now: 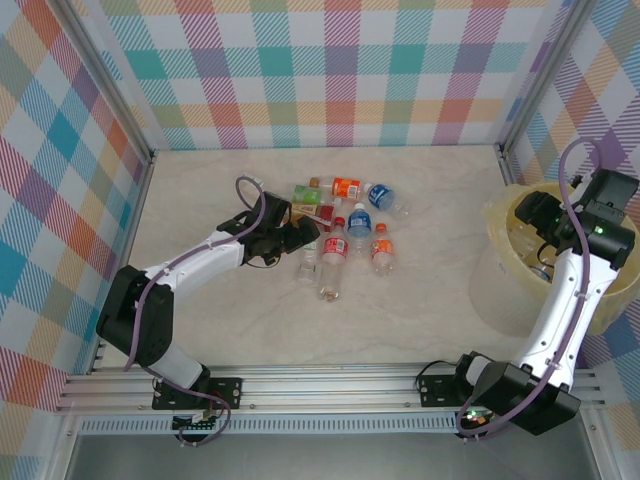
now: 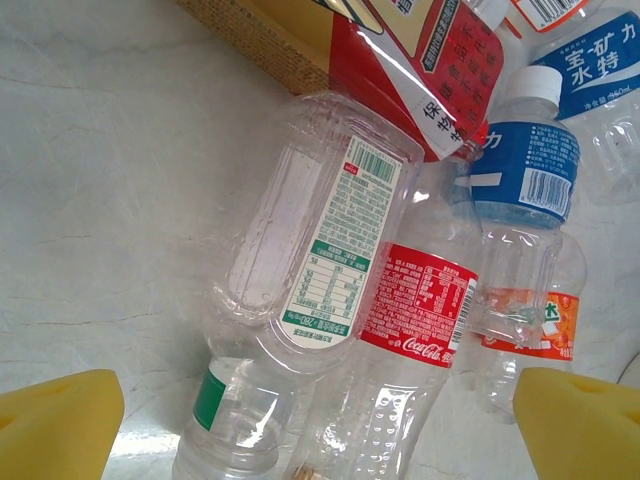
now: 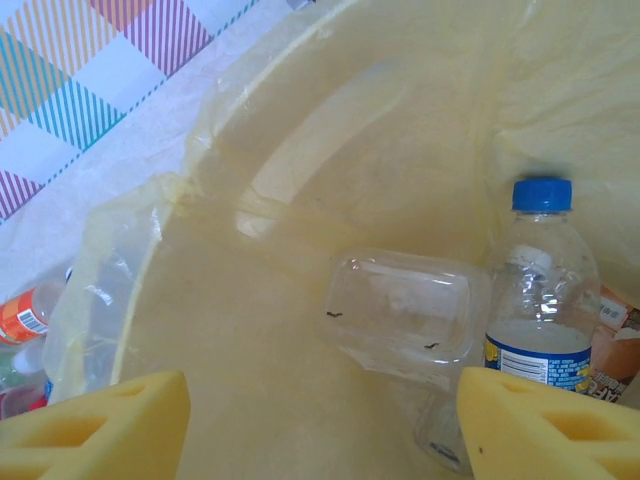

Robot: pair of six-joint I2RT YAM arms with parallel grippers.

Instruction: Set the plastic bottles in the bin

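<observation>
Bottles (image 1: 345, 225) lie on their sides in a loose cluster at the middle of the bench (image 1: 200, 330). Three sit side by side with their long axes running up and down the top view, caps toward the upper edge: a red-label bottle (image 1: 333, 255), a blue-label bottle (image 1: 359, 228) and an orange-label bottle (image 1: 381, 250). Above them two more lie roughly crosswise. All are small and clear with coloured labels.

In the left wrist view a white-label bottle (image 2: 330, 250) slants from upper right to lower left, touching the red-label one, with a red packet (image 2: 420, 60) overlapping its upper end. The left gripper (image 2: 318, 422) hangs just over this cluster, its yellow pads far apart at the lower corners of the frame and holding nothing.

At the right edge of the top view stands the bin (image 1: 495, 280), a wide pale yellow tub lined with thin plastic, close to the checked wall (image 1: 340, 70). The right gripper (image 3: 325, 425) is over its mouth, pads spread with nothing between them. Inside, a blue-cap bottle (image 3: 540, 290) points its cap toward the top of the frame, beside a clear plastic container.

Bare bench stretches left of and below the cluster.
</observation>
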